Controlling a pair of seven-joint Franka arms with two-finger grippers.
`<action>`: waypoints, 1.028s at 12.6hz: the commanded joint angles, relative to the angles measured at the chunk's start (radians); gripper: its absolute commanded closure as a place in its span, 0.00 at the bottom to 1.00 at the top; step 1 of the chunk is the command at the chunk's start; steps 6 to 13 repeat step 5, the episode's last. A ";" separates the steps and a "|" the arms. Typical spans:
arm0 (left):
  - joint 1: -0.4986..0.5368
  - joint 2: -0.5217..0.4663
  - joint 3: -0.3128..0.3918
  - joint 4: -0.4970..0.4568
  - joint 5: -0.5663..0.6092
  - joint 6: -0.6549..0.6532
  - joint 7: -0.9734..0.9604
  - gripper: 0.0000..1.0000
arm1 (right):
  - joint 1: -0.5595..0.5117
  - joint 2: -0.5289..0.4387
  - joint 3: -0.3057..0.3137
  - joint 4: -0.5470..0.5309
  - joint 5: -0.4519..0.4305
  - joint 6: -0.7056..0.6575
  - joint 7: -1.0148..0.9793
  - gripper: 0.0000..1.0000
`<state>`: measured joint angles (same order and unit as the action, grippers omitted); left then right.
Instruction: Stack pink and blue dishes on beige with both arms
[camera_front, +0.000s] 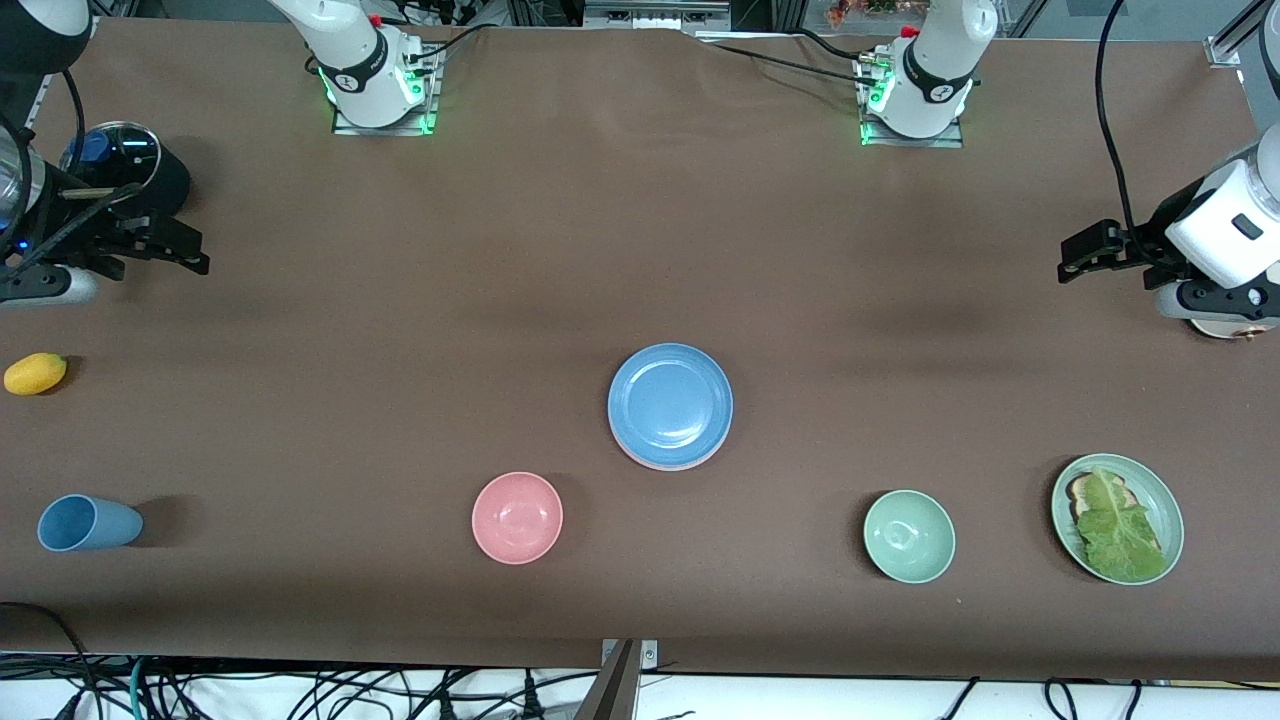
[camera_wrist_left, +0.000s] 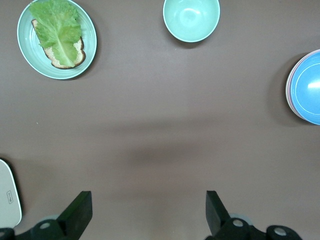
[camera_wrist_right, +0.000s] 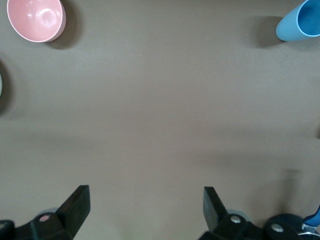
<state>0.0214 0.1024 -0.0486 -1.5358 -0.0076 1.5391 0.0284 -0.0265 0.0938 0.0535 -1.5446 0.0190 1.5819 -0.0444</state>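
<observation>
The blue plate (camera_front: 670, 403) lies in the middle of the table on top of a stack. A thin edge of the pink plate (camera_front: 662, 467) shows under it. The beige plate is hidden. In the left wrist view the blue plate (camera_wrist_left: 309, 87) sits at the frame's edge, with the pink rim (camera_wrist_left: 287, 92) peeking out. My left gripper (camera_front: 1072, 258) hangs open and empty over the left arm's end of the table, its own view showing bare table between the left gripper (camera_wrist_left: 148, 197) fingers. My right gripper (camera_front: 198, 255) is open and empty over the right arm's end, as the right gripper (camera_wrist_right: 146, 192) view confirms.
A pink bowl (camera_front: 517, 517) and a pale green bowl (camera_front: 908, 536) stand nearer the camera than the stack. A pale green plate (camera_front: 1062, 498) with toast and lettuce lies toward the left arm's end. A blue cup (camera_front: 88, 523) and a yellow fruit (camera_front: 35, 373) lie toward the right arm's end.
</observation>
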 joint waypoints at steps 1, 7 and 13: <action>-0.001 0.003 0.000 0.008 0.006 -0.008 0.024 0.00 | -0.010 -0.003 0.014 0.015 -0.017 -0.006 -0.015 0.00; -0.003 0.003 0.000 0.005 0.006 -0.008 0.022 0.00 | -0.009 -0.002 0.019 0.014 -0.025 -0.010 -0.014 0.00; -0.003 0.003 0.000 0.005 0.006 -0.008 0.022 0.00 | -0.009 -0.002 0.019 0.014 -0.025 -0.010 -0.014 0.00</action>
